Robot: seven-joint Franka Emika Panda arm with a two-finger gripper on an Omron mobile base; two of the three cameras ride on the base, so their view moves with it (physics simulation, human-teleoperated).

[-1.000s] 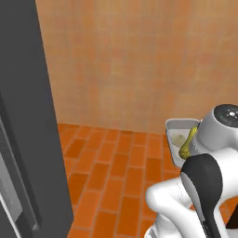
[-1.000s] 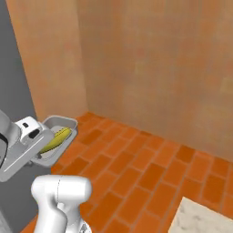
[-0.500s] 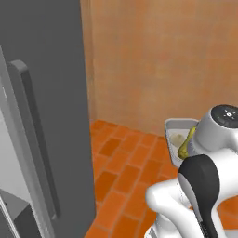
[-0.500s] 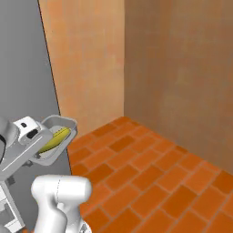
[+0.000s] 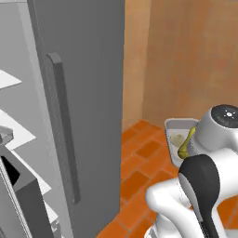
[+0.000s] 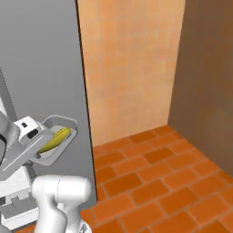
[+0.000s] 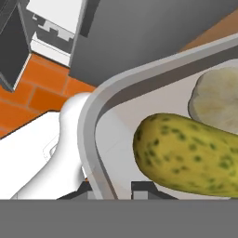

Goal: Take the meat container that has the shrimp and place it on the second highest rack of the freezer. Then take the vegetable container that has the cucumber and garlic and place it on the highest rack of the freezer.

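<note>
Grey tray (image 7: 100,139) rim clamped in the claw (image 7: 116,188), held level beside the freezer (image 5: 88,93).

The cucumber (image 7: 186,153) and garlic (image 7: 218,98) lay side by side in the vegetable container (image 7: 100,116), right of the freezer (image 5: 83,93).

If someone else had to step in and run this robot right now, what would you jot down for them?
Gripper: fingers shut on the rim of the vegetable tray, carried in the air.
Tray holds the cucumber and the garlic.
Freezer is close, on the left; its white shelves show past the door edge.
Done: tray picked up.
Left: set it on the top shelf. Can't tell where the shrimp tray is.
</note>
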